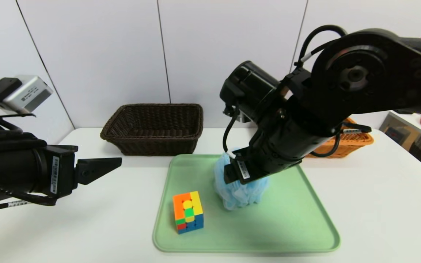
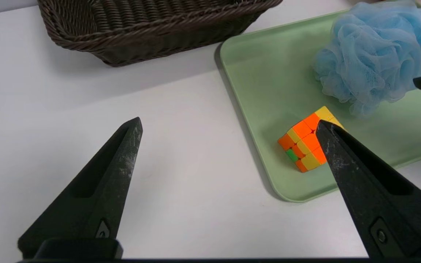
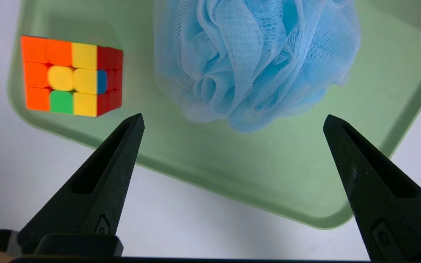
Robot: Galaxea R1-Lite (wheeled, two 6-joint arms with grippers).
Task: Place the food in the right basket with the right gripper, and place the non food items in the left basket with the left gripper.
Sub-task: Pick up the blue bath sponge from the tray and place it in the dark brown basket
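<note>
Over the pale green plastic tray [image 1: 291,223], the right gripper [image 3: 232,120] hangs with fingers spread wide above the fluffy light-blue mesh puff [image 3: 254,58], the left gripper [image 2: 228,124] equally wide beside the tray.

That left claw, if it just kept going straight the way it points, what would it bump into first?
Probably the dark brown basket. The left gripper, jaws wide open, hovers over the bare table aimed past the green tray, and the basket sits nearest its line. Height is hard to judge, so it might pass above it toward the white wall.
</note>
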